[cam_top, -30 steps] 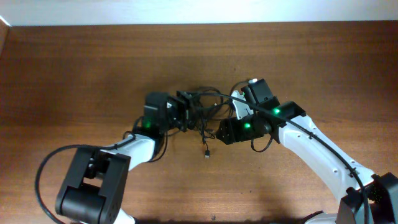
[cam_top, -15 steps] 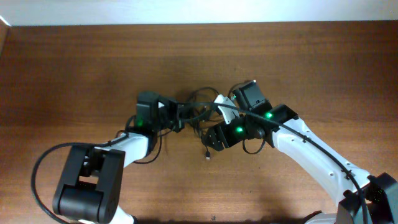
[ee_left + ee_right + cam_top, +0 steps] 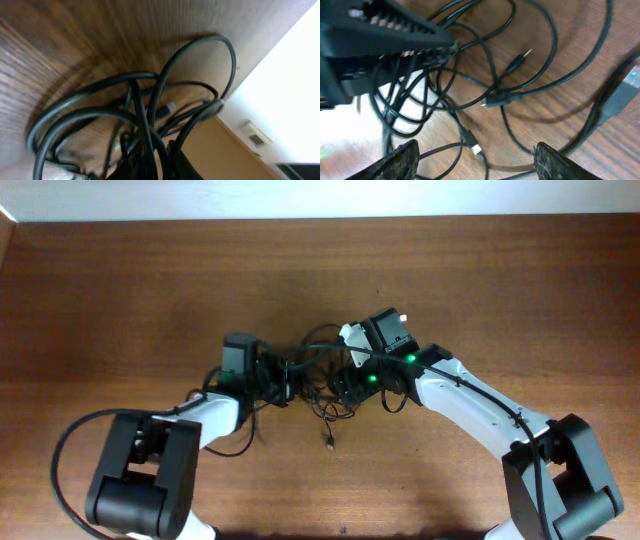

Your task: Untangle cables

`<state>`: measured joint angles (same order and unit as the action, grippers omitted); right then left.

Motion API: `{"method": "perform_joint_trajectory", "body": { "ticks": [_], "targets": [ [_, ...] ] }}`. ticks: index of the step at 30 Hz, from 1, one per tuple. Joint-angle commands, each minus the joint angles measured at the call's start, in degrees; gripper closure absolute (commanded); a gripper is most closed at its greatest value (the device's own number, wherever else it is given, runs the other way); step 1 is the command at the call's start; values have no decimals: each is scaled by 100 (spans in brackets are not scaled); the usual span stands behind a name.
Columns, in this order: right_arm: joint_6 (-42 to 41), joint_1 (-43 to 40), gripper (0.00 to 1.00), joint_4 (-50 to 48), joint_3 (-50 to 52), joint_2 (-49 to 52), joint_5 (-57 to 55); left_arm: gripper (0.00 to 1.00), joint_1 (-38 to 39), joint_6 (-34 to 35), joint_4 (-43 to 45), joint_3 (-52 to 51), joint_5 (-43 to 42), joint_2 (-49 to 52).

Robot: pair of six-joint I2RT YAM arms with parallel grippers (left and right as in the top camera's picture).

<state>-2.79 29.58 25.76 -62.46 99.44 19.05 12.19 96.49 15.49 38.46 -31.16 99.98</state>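
The cables lie as a tangled bunch of thin black wires at the table's middle, between my two arms. One loose plug end trails toward the front. My left gripper is at the bunch's left side, and in the left wrist view several strands run down between its jaws. The right wrist view shows that left gripper pinched on strands. My right gripper hovers over the bunch's right side. Its fingers stand wide apart above loops and small plugs and hold nothing.
A thicker cord with a grey plug runs along the right of the right wrist view. A thick black cord loops from the left arm's base. The table's far edge meets a pale wall.
My left gripper has closed on the strands. The right arm has swung left and now hangs over the tangle. The loose plug end has slid toward the front.
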Motion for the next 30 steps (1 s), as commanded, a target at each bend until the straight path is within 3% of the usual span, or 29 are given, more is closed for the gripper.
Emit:
{"method": "perform_joint_trajectory", "body": {
  "ticks": [1,7,10,16,27,30],
  "targets": [
    [46,28,26,129,20,-4,413,84,227,-52,-17,7,874,31],
    [240,79,26,101,9,-9,1980,82,229,-52,-20,7,911,31],
    [793,79,26,-146,9,2,2017,80,229,-52,-17,7,887,31],
    [839,79,32,-964,9,319,2017,79,229,-52,-17,7,804,31],
    [837,107,55,-1174,9,682,2267,78,229,-52,-17,7,807,31],
    [835,247,71,-1384,9,745,2118,78,229,-52,-17,7,804,31]
  ]
}}
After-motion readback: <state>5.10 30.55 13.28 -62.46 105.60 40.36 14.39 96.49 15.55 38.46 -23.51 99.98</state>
